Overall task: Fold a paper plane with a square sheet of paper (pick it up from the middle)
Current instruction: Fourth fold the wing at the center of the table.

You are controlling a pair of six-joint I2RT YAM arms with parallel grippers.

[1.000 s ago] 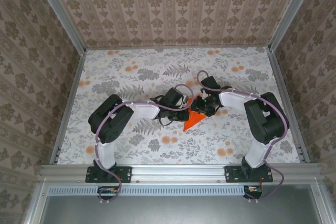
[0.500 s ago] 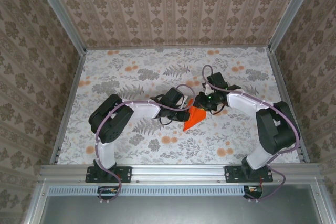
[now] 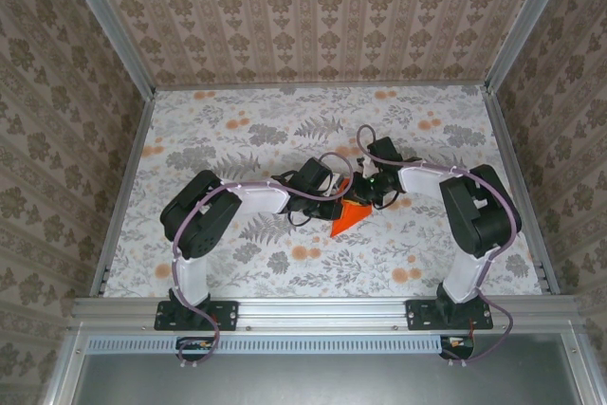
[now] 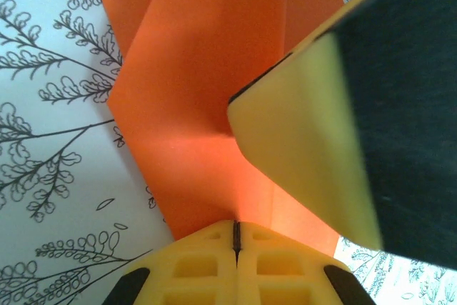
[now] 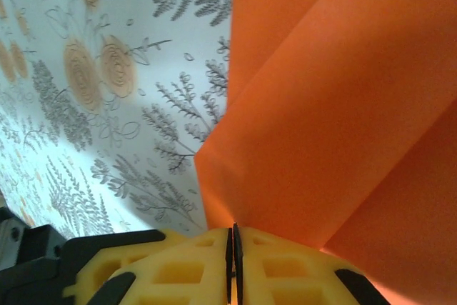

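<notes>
Folded orange paper sheet (image 3: 347,217) near the middle of the floral worktop (image 3: 237,130), tip toward 7 o'clock. Pinched at 11 o'clock by closed left jaws, at 1 o'clock by closed right jaws. From above, upper part hidden under both wrists. Close up, blocked at 3 o'clock by the right arm's yellow finger (image 4: 300,148). All round, patterned walls (image 3: 313,16).

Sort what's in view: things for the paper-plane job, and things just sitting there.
Job: orange paper, partly folded; left gripper and right gripper, both shut on it.
Just there: floral table cover; patterned walls; metal frame.
</notes>
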